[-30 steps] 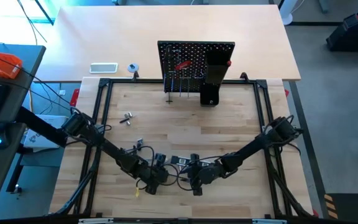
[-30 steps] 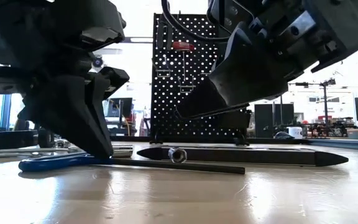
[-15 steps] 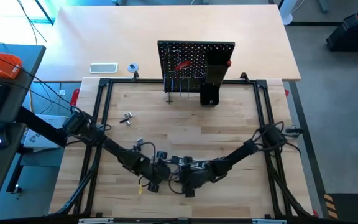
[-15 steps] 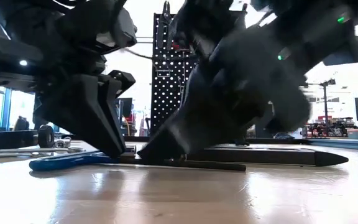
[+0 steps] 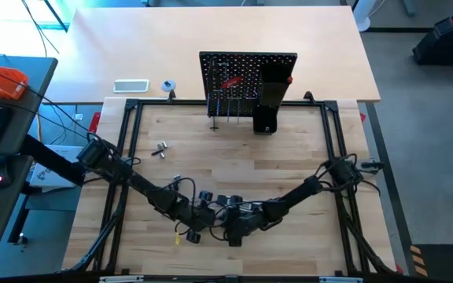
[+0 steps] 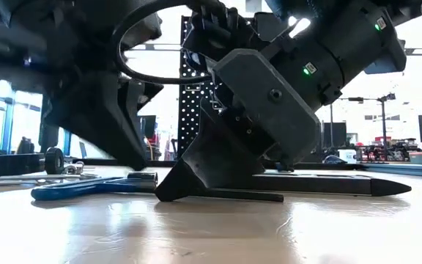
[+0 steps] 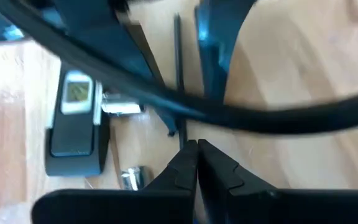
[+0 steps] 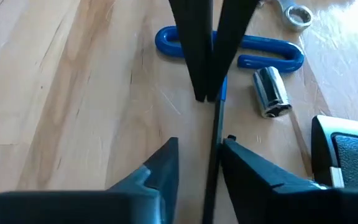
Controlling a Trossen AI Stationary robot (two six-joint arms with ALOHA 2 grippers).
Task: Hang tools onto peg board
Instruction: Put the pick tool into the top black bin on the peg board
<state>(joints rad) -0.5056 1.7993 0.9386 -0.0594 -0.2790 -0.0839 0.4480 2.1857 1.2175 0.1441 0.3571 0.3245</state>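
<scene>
Here, left claw (image 8: 205, 81) hovers shut above the hex key (image 8: 229, 50); right claw (image 8: 197, 163) straddles its shaft, spread.

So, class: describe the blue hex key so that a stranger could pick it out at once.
Start at the peg board and come to the table's near edge, where both arms meet. The hex key lies flat there beside a silver socket; it alone has a blue T-handle with a thin dark shaft.

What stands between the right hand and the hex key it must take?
Nothing visible does. The right hand straddles the shaft of the hex key with open fingers. The left hand hovers shut and empty above the same shaft nearer the blue handle.
</scene>
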